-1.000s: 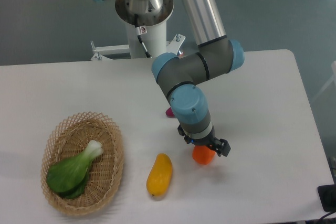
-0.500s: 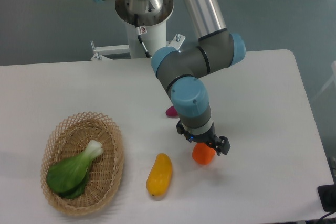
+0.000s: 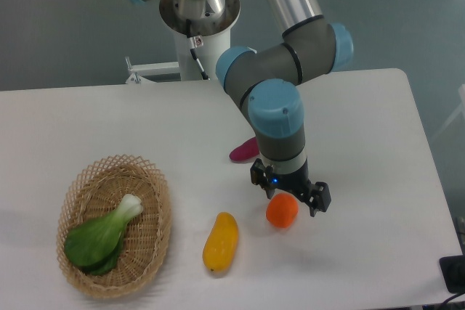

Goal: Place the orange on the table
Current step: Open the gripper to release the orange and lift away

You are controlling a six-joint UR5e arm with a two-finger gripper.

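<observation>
Clutter around your target is light: an elongated smooth yellow-orange fruit lies just to the lower left of the small round bright orange, and a glossy magenta-purple item sits above it, partly hidden behind the grey and blue arm. You have a woven wicker basket at lower left, oval and ribbed, holding a leafy green vegetable with a pale stalk. The orange rests on the large white flat table, right of centre. The black two-finger gripper hangs directly over it; its fingers are open and do not grip the fruit.
</observation>
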